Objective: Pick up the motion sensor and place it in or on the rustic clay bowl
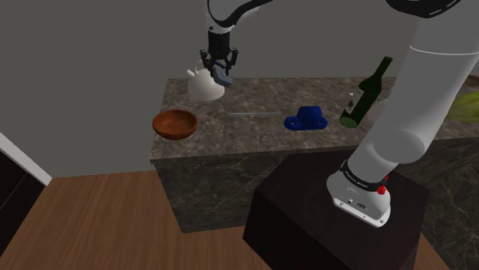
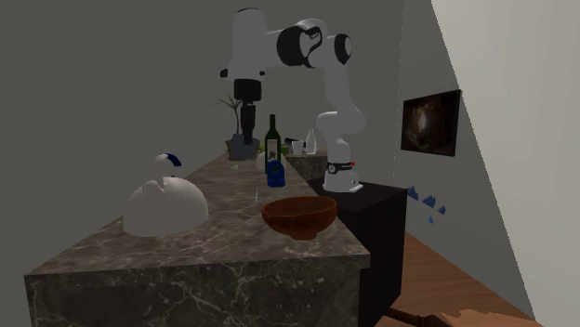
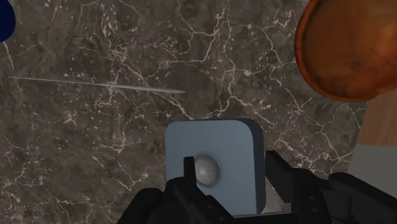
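The gripper (image 1: 222, 71) pinches the grey-blue motion sensor (image 3: 213, 159) between its jaws, held above the marble counter (image 3: 95, 140); the brown bowl (image 3: 347, 48) sits ahead of the jaws, off to one side.

The Franka arm (image 1: 430, 84) was glossy white, its rounded links parted by dark joints. A black band (image 1: 355, 175) with faint lettering and a small red mark (image 1: 384, 180) ringed its base (image 1: 361, 201). The two-finger gripper (image 1: 221, 70) was all black and blocky.
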Controlling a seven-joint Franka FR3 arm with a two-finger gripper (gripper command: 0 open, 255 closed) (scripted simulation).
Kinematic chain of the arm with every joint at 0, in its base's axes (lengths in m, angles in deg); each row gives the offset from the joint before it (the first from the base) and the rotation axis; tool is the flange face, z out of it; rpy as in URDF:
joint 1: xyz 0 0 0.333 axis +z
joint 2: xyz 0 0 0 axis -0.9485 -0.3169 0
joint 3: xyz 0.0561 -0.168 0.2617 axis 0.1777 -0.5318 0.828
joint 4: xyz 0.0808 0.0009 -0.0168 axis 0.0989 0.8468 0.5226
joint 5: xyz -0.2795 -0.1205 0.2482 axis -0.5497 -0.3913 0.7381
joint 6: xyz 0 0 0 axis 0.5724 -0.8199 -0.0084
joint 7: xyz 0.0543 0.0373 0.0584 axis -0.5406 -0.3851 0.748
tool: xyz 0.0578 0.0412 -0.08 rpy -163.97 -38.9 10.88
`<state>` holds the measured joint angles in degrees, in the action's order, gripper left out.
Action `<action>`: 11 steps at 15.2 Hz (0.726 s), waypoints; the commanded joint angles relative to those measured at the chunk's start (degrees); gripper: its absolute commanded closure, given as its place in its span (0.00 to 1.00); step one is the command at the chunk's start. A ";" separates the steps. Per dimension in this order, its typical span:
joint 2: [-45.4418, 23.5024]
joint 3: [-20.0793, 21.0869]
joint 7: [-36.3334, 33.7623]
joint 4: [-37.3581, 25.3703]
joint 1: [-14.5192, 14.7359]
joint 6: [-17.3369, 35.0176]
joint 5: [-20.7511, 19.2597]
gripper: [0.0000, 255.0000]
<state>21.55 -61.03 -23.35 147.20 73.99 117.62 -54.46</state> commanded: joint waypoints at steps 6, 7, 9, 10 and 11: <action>-4.64 2.95 -9.09 -6.35 5.82 -2.28 -1.65 1.00; -5.57 3.31 -10.31 -7.73 6.69 -2.82 -1.93 1.00; -7.57 3.95 -12.70 -10.74 8.48 -4.01 -2.53 1.00; -8.66 4.24 -13.86 -12.39 9.40 -4.66 -2.84 1.00; -9.81 4.50 -15.00 -14.14 10.35 -5.36 -3.16 1.00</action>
<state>13.09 -56.77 -37.20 134.99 83.45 112.89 -57.27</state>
